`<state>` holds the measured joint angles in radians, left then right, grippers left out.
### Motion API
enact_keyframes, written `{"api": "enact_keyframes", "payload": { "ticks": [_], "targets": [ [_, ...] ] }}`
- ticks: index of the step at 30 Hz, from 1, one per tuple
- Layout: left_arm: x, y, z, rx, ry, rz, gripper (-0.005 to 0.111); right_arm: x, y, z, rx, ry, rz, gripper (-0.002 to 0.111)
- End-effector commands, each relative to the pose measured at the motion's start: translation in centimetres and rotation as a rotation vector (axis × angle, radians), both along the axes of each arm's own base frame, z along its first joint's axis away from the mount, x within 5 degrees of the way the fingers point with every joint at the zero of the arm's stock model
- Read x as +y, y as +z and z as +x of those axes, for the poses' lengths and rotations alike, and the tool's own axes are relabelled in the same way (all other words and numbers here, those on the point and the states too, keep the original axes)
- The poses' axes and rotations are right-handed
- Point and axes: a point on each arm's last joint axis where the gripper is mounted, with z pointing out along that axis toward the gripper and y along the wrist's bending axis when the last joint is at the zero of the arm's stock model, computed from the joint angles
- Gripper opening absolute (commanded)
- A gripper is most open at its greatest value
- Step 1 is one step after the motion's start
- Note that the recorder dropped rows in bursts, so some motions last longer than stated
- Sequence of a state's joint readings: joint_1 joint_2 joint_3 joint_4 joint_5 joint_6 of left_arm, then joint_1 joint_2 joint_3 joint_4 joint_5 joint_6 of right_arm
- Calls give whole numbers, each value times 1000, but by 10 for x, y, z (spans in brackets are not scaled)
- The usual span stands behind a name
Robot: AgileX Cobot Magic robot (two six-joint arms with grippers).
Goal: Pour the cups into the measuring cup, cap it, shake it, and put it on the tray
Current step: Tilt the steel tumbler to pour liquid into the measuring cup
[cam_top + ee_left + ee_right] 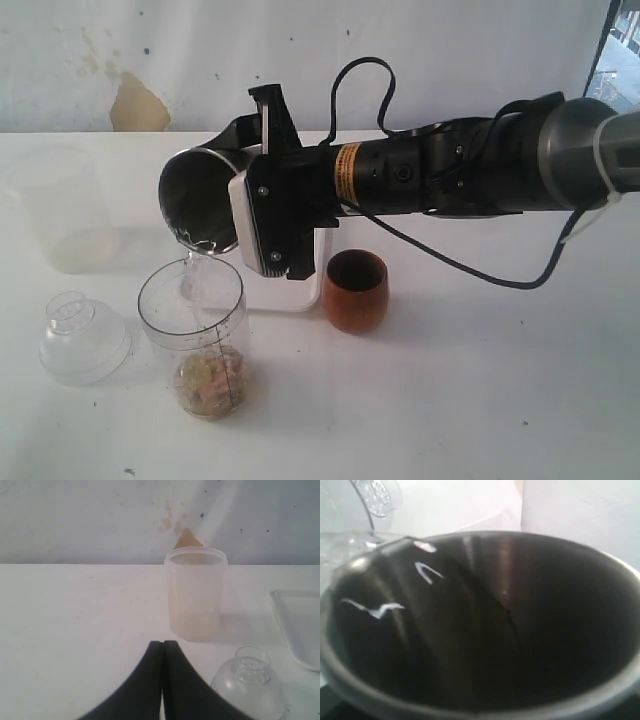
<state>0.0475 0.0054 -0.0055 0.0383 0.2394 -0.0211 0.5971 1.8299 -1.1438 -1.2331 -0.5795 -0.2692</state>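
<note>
White tabletop [450, 400]; right jaws tight on steel tumbler [195, 200] (arm label [348, 172] unreadable) above measuring cup [215, 330]; left jaws together

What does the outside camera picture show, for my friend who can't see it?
The right gripper tips a steel tumbler over the measuring cup, and clear liquid runs into it onto brownish bits at the bottom. A wooden cup stands to the right, a clear domed lid to the left.

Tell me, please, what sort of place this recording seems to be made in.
Most likely a robotics test bench rather than a kitchen: a plain white tabletop against a stained white wall, and a cabled robot arm tipping a steel tumbler over a clear measuring cup.
</note>
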Motion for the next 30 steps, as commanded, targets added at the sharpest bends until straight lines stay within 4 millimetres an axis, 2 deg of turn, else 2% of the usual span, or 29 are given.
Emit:
{"api": "enact_keyframes", "payload": {
  "ticks": [1,26,28,30],
  "targets": [
    [0,-1,0,-6,-2,7,0,0,14,-1,-36,0,35,0],
    [0,-1,0,-6,-2,7,0,-2,13,2,-75,-20,-8,0],
    [0,-1,0,-6,-2,7,0,-2,13,2,-36,-32,11,0],
    [0,-1,0,-6,-2,7,0,-2,13,1,104,-80,76,0]
  ]
}}
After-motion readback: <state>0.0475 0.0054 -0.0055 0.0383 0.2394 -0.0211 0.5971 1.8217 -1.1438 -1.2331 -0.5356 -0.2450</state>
